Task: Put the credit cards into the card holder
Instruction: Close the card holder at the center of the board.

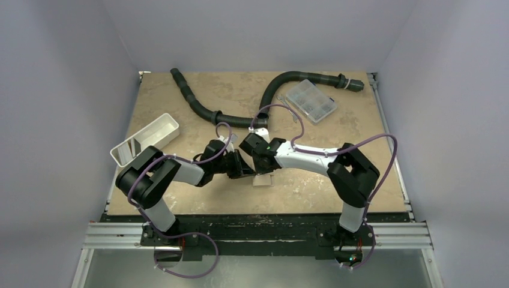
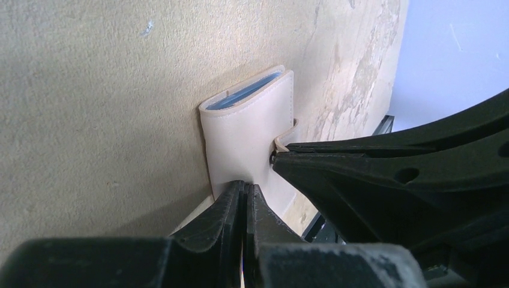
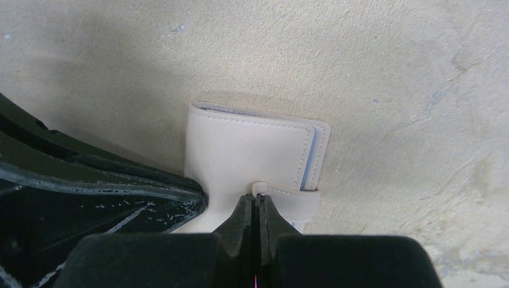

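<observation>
1. Card holder (image 1: pixel 262 179): folded shut, flat on table (image 1: pixel 240 90), frame ctr in top view, under both wrists. Blue-grey edge shows along its open side.
2. L gripper (image 2: pixel 243 187): jaws closed together, tips touching holder's near edge.
3. R gripper (image 3: pixel 259 197): jaws closed, tips on snap tab (image 3: pixel 292 201). I can't tell if the tab is pinched.
</observation>
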`<act>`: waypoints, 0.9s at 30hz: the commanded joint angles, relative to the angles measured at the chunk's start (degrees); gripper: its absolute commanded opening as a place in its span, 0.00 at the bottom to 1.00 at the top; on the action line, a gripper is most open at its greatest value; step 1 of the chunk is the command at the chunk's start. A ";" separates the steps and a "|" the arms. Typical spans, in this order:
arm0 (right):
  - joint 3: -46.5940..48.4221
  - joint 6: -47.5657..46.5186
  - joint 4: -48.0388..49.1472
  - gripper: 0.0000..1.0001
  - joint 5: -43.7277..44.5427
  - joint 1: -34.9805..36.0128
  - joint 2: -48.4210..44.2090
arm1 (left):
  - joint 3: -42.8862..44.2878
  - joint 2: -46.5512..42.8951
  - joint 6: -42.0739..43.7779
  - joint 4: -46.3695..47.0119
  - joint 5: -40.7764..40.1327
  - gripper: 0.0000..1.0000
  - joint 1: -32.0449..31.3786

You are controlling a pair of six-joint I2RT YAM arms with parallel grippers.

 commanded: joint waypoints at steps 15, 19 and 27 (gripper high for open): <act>-11.19 2.55 22.54 0.20 -34.51 -1.54 5.76 | -2.32 2.04 -0.71 5.19 1.74 0.00 -1.64; -13.42 2.80 26.69 0.26 -38.81 -3.31 5.34 | -2.21 2.22 -0.58 5.30 1.79 0.00 -1.59; -17.07 3.13 30.69 0.33 -43.84 -5.35 4.08 | -2.14 2.45 -0.76 5.21 1.60 0.00 -1.64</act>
